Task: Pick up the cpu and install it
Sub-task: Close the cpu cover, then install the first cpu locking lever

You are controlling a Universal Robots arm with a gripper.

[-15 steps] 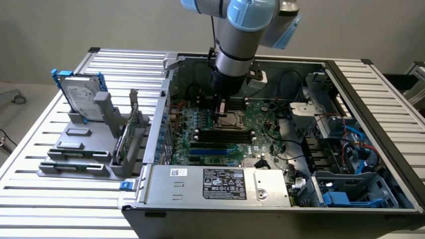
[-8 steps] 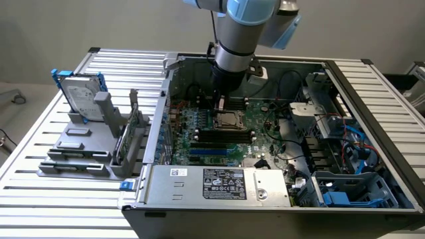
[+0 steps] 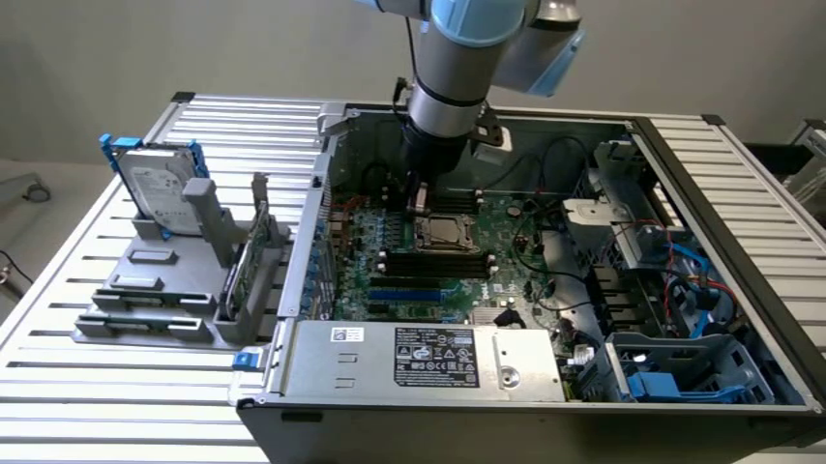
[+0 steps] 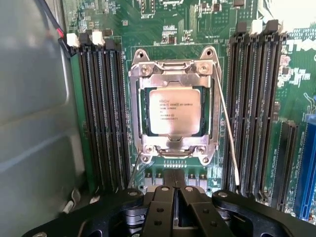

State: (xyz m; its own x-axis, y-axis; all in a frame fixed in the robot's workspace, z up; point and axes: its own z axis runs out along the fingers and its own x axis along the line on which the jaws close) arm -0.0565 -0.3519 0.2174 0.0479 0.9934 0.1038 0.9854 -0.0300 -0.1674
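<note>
On the exterior view's left, the slatted bench (image 3: 52, 387) carries a grey holder (image 3: 155, 290) with the hard drive (image 3: 162, 184) standing upright in it, well apart from the work. Next comes the open computer case (image 3: 722, 193), with its power supply (image 3: 427, 358) along the near edge and the motherboard (image 3: 516, 271) lying flat inside.

The cpu (image 3: 443, 232) already sits in its socket near the middle of the board. In the wrist view it lies flat and square, and the metal socket frame (image 4: 173, 74) is folded down around its lid, between banks of memory slots (image 4: 101, 118). A thin lever wire (image 4: 226, 128) runs along one side of the frame. Whether it is hooked home I cannot tell.

The step in hand looks like the end of the install, securing the chip rather than carrying it. To do it well, any push should go on the frame or the lever, never on the lid, and should be slow and straight down so that the chip does not shift on its contacts.

The arm (image 3: 452, 87) drops almost vertically from above, wrist straight. The pincer (image 3: 420, 198) points down at the board just beside the socket. The pincer's fingers (image 4: 163, 197) are closed together with nothing between them.
</note>
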